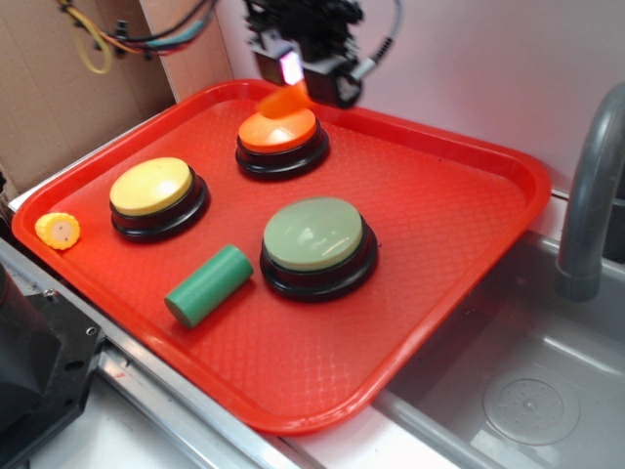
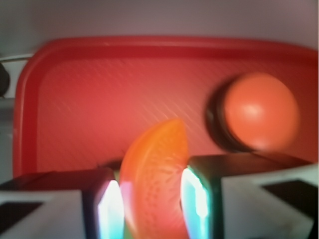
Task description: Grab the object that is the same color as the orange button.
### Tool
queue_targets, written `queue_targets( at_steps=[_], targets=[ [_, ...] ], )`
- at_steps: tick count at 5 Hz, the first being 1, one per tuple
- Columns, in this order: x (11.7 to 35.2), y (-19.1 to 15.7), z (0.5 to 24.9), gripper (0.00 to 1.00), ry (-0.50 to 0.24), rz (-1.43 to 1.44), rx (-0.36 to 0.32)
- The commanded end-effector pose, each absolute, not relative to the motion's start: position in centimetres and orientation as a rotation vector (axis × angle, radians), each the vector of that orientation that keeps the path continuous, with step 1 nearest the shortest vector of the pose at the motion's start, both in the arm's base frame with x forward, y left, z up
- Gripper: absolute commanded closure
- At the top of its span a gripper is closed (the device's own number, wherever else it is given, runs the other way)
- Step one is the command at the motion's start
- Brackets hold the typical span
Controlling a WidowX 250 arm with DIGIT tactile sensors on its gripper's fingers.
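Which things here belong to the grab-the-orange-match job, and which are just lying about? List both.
Belongs to the job:
- orange slice, clamped in the gripper, held off the tray
- orange button

Just lying about:
- yellow button
- pale green button
- green cylinder
- yellow corn piece
- red tray
- sink

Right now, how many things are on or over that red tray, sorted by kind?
Push buttons: 3 (orange button, yellow, pale green)
Orange slice, held in the pincer: 1
Green cylinder: 1
Corn piece: 1
Total: 6
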State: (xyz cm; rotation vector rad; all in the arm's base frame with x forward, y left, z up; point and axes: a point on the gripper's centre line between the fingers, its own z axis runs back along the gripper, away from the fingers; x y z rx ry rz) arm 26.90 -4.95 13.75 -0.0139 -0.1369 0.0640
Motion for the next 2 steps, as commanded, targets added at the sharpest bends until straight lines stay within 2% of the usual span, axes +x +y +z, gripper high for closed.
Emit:
queue_targets(
  at_steps=[1,2],
  targets=[
    [23.2,-2.0,17.7,1.0,-0.195,0.312,-0.076],
    [21.7,-1.0,18.2,1.0,-0.206,0.391,-0.098]
  ],
)
